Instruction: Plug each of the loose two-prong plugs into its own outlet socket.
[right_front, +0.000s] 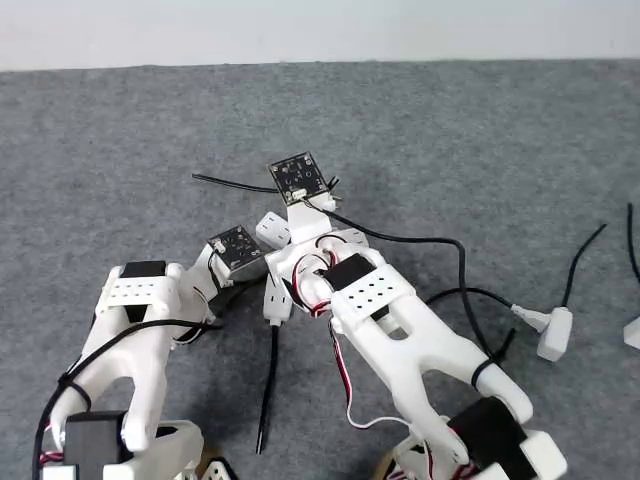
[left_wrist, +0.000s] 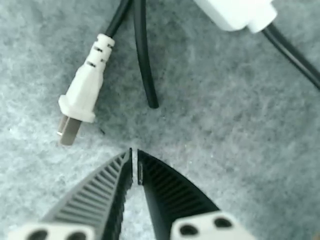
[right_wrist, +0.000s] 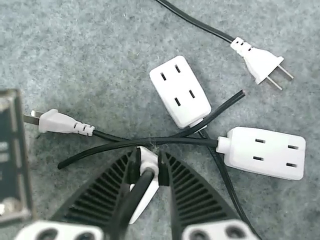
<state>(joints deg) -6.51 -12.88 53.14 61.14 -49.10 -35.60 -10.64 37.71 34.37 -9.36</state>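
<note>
Plug (right_wrist: 149, 161), seemingly, is pinched by its cord end in the right hand (right_wrist: 148, 156) facing a socket (right_wrist: 180, 90) for insertion, while at its eight o'clock the left hand (left_wrist: 134, 152), nearly closed, holds nothing.

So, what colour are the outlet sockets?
The outlet sockets are white; right wrist view shows best.

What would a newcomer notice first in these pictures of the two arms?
The right gripper is shut on a white connector with a black cord, amid crossed cords on the grey carpet. Just past it lie two white outlet blocks, sockets up. The left gripper is shut on nothing, close to a loose white plug.
</note>
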